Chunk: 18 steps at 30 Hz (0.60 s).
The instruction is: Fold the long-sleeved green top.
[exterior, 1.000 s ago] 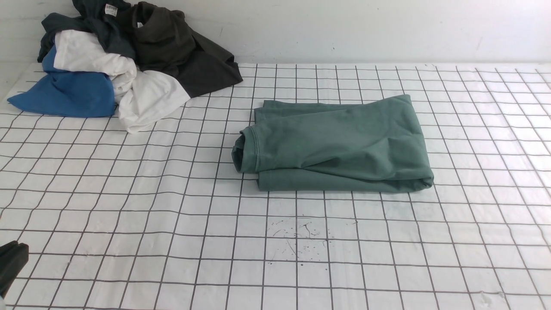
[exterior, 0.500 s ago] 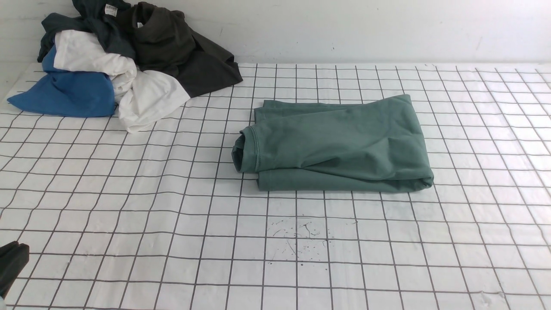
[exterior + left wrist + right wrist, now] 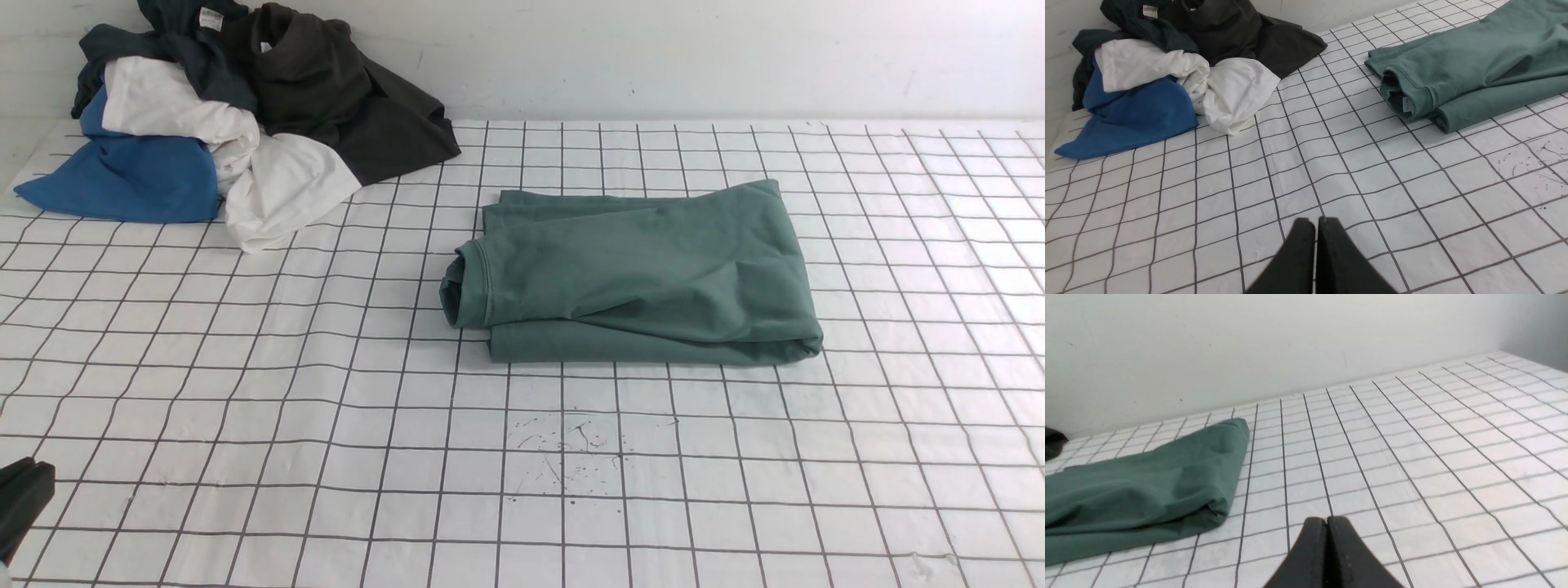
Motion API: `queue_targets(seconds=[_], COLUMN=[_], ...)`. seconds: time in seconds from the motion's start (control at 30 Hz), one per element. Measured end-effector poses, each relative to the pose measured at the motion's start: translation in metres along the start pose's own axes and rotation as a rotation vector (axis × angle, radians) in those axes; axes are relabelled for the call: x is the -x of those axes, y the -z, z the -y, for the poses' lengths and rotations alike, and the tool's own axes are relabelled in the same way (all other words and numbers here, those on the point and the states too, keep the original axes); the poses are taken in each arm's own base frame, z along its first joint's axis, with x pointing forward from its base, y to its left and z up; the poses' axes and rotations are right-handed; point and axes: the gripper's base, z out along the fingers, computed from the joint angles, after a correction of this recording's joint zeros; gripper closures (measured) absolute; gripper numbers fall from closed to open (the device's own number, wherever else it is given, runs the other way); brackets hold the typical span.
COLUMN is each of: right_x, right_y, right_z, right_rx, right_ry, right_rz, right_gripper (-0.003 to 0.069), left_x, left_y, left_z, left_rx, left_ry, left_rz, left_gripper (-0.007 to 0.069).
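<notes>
The green long-sleeved top (image 3: pixel 637 278) lies folded into a compact rectangle a little right of the table's middle, its hem edges stacked at the left end. It also shows in the left wrist view as the green top (image 3: pixel 1474 69) and in the right wrist view as the green top (image 3: pixel 1139 490). My left gripper (image 3: pixel 1316 222) is shut and empty, high over bare grid cloth, well short of the top; only a dark tip of it (image 3: pixel 20 498) shows at the front view's bottom left. My right gripper (image 3: pixel 1326 521) is shut and empty, well away from the top.
A heap of other clothes (image 3: pixel 220 114) sits at the far left corner: blue, white, dark teal and dark olive-black pieces. The white gridded cloth (image 3: pixel 245 392) covers the table up to the back wall. Ink specks (image 3: pixel 571 457) mark the cloth in front of the top.
</notes>
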Motion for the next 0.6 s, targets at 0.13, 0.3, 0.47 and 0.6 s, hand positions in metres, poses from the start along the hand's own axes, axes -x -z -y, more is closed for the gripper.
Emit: queue_targets(seconds=[0.13,0.3,0.47,0.6], right_x=[-0.0057,-0.0060,-0.0067,-0.0068], right_y=[0.0002,0.0003,0.0004,0.0004], right_z=[0.0022,0.0017,-0.0002,-0.0006], right_rx=[-0.025,-0.017,0.007,0.012], right_ry=[-0.010,0.041,0.146,0.154], right_rz=[-0.062,-0.068,-0.078,-0.079], right_gripper=[0.0669,0.0669,0.0669,0.0669], left_x=[0.0000,0.0000,0.0000,0.0000], left_y=[0.0000,0.0000,0.0000,0.0000], left_z=[0.0000,0.0000,0.0000,0.0000], left_rx=[0.000,0.000,0.000,0.000], left_ry=[0.000,0.000,0.000,0.000], left_rz=[0.000,0.000,0.000,0.000], left_gripper=[0.0631,0.0631,0.0631,0.0631])
